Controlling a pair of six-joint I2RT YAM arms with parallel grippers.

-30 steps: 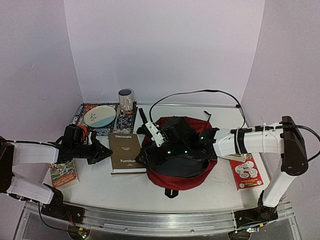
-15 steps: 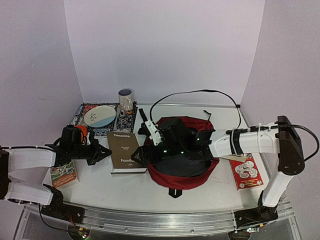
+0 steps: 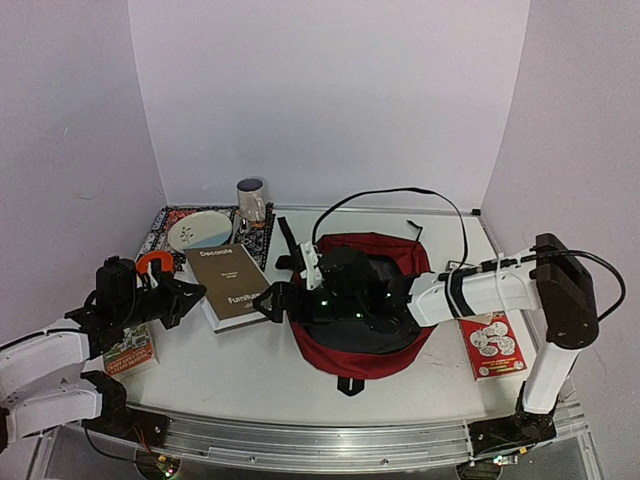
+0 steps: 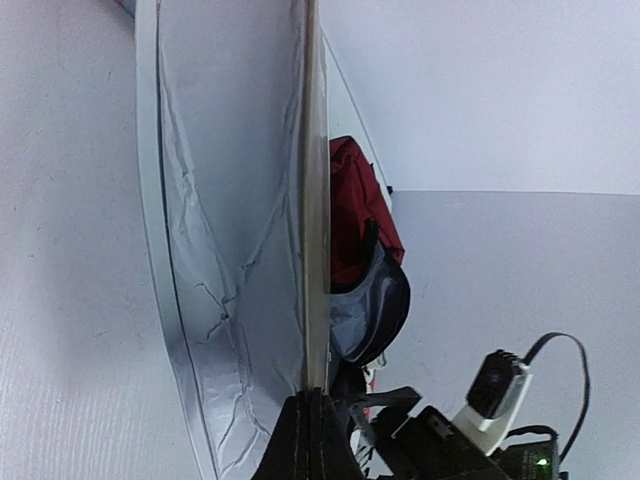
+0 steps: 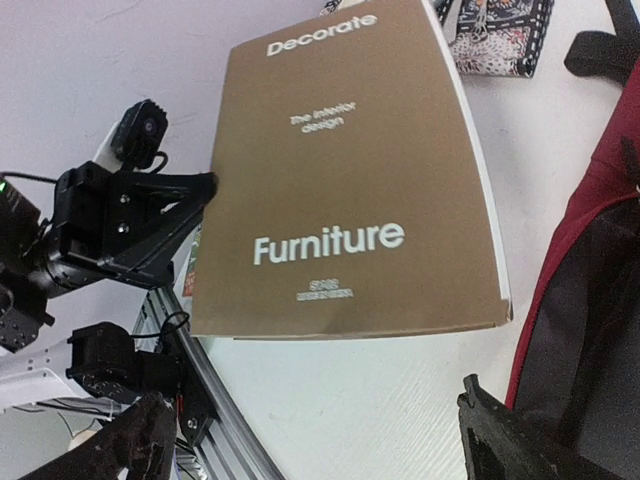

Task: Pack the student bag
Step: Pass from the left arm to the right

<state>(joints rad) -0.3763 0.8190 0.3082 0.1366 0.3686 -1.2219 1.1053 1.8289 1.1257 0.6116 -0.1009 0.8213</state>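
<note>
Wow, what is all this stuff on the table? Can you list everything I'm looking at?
student bag: one, dark red with black straps, table centre.
brown book: one, brown with white lettering, left of the bag.
plate: one, white and pale blue, on the mat.
patterned mat: one, dark and multicoloured, back left.
mug: one, greyish, back, on the mat's right end.
small book: one, colourful, front left.
red booklet: one, red and white, right of the bag.
cable: one, black, arching behind the bag.
left pincer: one, black, shut on the brown book.
right pincer: one, black, open, between bag and book.
</note>
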